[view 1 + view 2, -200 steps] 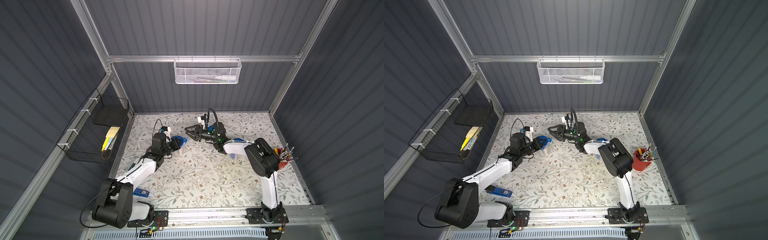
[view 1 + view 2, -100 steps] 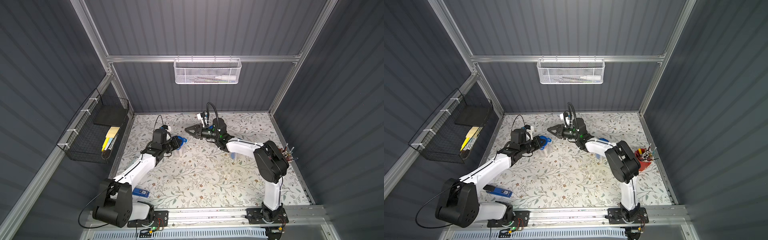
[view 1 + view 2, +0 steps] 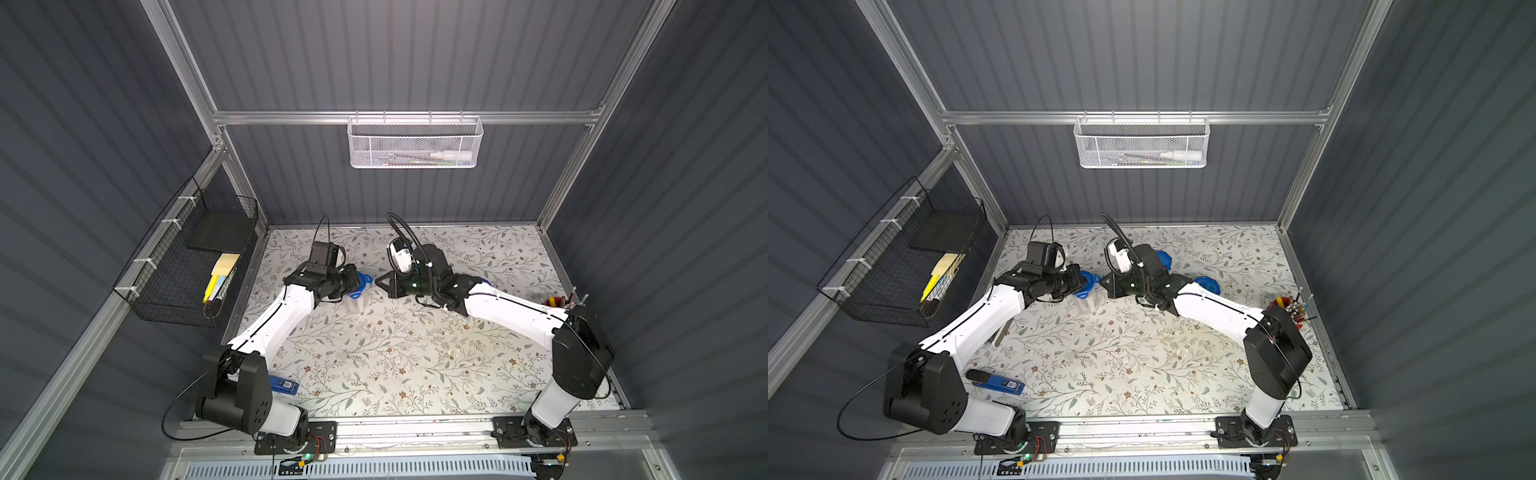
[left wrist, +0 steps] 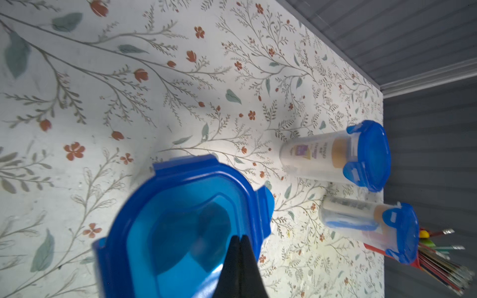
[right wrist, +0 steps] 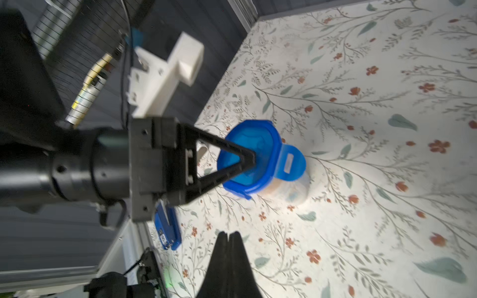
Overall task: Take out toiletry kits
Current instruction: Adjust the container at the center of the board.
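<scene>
Right wrist view shows the left pincer (image 5: pixel 249 160) closed tight, tips seemingly resting on the blue lid (image 5: pixel 258 136), and the right pincer (image 5: pixel 228 235) closed, empty.

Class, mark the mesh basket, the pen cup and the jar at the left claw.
White mesh basket (image 3: pixel 415 143): in a top view, front wall.
Red cup of pens (image 3: pixel 1276 304): in a top view, rim.
Blue-lidded jar (image 5: pixel 258 139): right wrist view, lid.
</scene>
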`<action>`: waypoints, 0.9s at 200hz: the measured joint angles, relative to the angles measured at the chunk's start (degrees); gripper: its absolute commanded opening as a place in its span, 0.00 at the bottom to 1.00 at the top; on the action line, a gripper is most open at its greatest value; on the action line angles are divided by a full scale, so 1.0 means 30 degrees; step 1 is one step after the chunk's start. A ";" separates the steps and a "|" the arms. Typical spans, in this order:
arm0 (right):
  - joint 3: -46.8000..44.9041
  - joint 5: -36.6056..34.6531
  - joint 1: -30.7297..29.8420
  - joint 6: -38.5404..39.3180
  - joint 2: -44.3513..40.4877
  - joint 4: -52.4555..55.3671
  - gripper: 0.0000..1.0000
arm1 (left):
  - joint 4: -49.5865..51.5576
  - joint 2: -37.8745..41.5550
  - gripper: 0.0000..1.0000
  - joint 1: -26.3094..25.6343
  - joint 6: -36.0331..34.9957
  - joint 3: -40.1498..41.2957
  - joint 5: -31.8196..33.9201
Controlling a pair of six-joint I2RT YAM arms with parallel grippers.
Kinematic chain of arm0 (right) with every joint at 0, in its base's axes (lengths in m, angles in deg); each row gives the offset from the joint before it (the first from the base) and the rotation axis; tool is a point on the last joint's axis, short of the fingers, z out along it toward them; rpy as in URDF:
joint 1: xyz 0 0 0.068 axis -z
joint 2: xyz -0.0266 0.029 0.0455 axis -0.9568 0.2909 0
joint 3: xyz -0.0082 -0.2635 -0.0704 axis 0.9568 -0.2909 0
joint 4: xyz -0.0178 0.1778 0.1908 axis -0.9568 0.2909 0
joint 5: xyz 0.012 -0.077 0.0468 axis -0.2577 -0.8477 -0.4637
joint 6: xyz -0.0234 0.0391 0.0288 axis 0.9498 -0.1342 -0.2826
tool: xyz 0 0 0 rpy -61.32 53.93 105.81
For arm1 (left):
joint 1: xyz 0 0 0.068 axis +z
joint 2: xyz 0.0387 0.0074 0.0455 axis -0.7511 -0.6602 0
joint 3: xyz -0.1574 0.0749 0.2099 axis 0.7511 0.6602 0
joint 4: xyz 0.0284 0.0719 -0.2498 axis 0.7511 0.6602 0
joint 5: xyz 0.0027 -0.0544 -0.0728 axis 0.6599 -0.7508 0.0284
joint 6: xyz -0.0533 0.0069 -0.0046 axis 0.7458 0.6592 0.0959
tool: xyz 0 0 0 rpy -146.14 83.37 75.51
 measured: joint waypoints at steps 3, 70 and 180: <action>-0.0036 -0.0197 -0.0102 0.0182 -0.0029 0.0189 0.00 | 0.0117 -0.0058 0.00 0.0000 -0.0066 -0.0117 0.0095; 0.0583 -0.2353 -0.0962 0.2076 0.0692 0.2761 0.00 | 0.1005 -0.1596 0.00 0.0000 -0.0765 -0.2521 0.1581; 0.6419 -0.3198 -0.0933 0.2557 0.5916 0.4860 0.00 | 0.2645 -0.1858 0.00 0.0015 -0.1151 -0.3067 0.4714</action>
